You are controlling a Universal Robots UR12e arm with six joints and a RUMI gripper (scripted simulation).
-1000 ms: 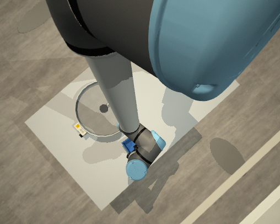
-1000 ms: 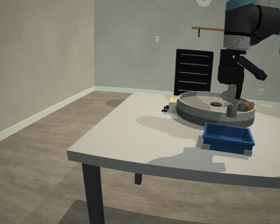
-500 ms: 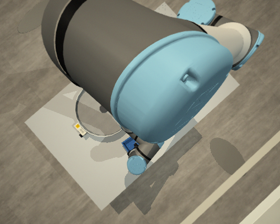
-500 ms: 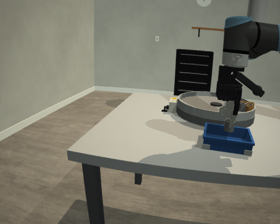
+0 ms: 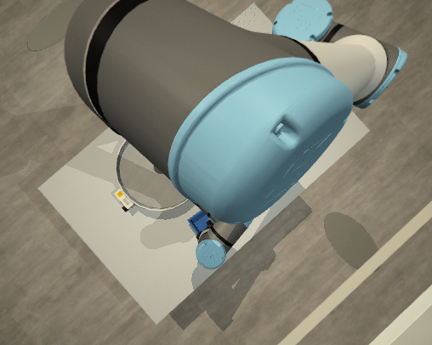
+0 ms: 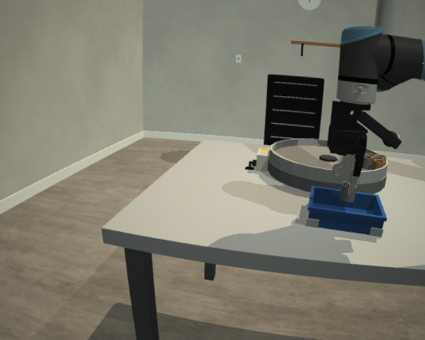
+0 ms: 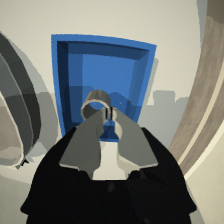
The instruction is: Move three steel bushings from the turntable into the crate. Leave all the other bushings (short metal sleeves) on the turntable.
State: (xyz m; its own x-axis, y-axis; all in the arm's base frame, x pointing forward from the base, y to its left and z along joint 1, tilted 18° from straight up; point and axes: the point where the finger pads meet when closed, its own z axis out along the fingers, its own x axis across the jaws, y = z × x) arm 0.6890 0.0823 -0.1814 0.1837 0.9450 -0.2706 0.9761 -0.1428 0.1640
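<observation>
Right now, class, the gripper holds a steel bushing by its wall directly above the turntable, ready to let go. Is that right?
Not quite. The gripper does pinch a steel bushing by its wall, but it hangs over the blue crate, not the turntable. The wrist view shows the crate's floor right beneath the bushing; the exterior view agrees.

Grey steel ring-shaped bushing (image 7: 98,101) between the grey gripper (image 7: 107,116) fingers; solid blue rectangular plastic crate (image 7: 141,80) below; grey round turntable (image 7: 20,100) to the gripper's left.
</observation>
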